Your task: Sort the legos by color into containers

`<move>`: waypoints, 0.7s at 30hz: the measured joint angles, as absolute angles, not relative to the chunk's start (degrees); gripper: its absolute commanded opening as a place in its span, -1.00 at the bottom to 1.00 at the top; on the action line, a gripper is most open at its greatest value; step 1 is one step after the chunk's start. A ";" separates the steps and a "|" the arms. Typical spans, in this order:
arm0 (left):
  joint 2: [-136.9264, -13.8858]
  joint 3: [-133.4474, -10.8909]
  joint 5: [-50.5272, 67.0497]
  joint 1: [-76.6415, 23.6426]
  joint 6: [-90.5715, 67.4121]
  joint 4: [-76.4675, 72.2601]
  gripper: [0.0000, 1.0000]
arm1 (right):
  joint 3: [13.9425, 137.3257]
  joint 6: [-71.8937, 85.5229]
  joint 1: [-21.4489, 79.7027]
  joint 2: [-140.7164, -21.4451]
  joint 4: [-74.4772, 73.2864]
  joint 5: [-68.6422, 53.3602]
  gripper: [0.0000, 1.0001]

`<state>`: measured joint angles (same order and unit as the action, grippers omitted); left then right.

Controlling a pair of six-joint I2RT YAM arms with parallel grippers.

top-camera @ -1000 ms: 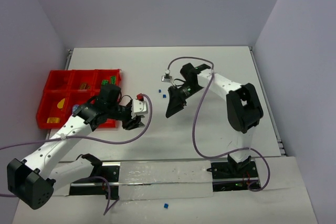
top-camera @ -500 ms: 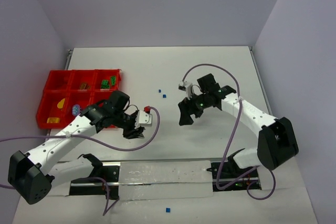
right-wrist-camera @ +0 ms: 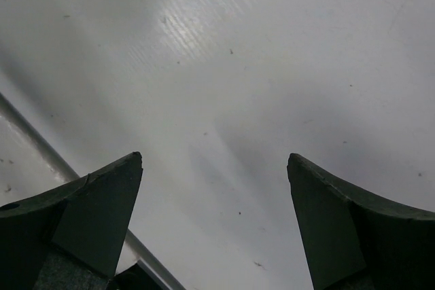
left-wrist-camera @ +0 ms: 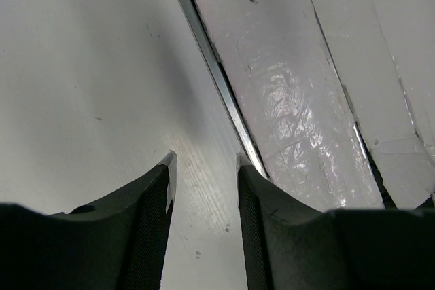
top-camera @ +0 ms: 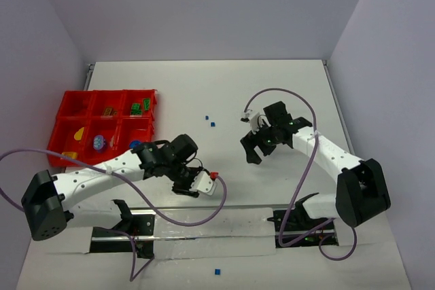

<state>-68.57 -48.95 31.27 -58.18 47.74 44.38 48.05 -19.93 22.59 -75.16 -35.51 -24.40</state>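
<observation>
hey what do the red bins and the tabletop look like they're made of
Red bins: likely molded plastic, given the uniform bright color and thin divider walls; gloss is hard to judge.
Tabletop: a smooth white board, perhaps laminate or plastic, semi-matte; wrist views show soft glare and fine streaks.

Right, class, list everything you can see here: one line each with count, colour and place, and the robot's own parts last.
containers: one grid of bins, red, on the table's left side.
binned legos: about six, green, orange, yellow, blue, purplish, spread across the compartments.
loose bits: two, blue, mid-table between the arms.
stray bit: one, blue, on the near strip below the arm bases.
table: one, white, under everything.
cables: two, purple, one looping along each arm.
left claw: one, black, open and empty, over the table's near edge.
right claw: one, black, wide open and empty, above bare table.
</observation>
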 measured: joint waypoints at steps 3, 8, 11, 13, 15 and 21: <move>-70.24 -49.96 31.03 -58.70 47.24 43.31 -0.05 | 47.22 -20.56 22.48 -73.85 -35.43 -22.85 0.85; -71.75 -49.98 28.85 -58.78 44.95 41.65 0.01 | 45.67 -20.67 22.46 -72.44 -34.95 -20.64 0.85; -72.70 -50.13 27.55 -58.78 43.06 40.51 0.02 | 44.29 -20.68 22.46 -71.02 -34.55 -19.15 0.87; -73.57 -50.70 26.90 -58.87 42.47 40.37 0.00 | 43.49 -20.72 22.46 -69.65 -34.31 -18.23 0.87; -74.91 -52.19 26.16 -59.04 41.61 40.24 -0.04 | 42.74 -20.81 22.46 -68.03 -33.97 -17.18 0.87; -81.48 -60.02 26.57 -52.32 30.68 36.15 -0.15 | 41.87 -20.68 20.09 -66.06 -33.23 -15.41 0.89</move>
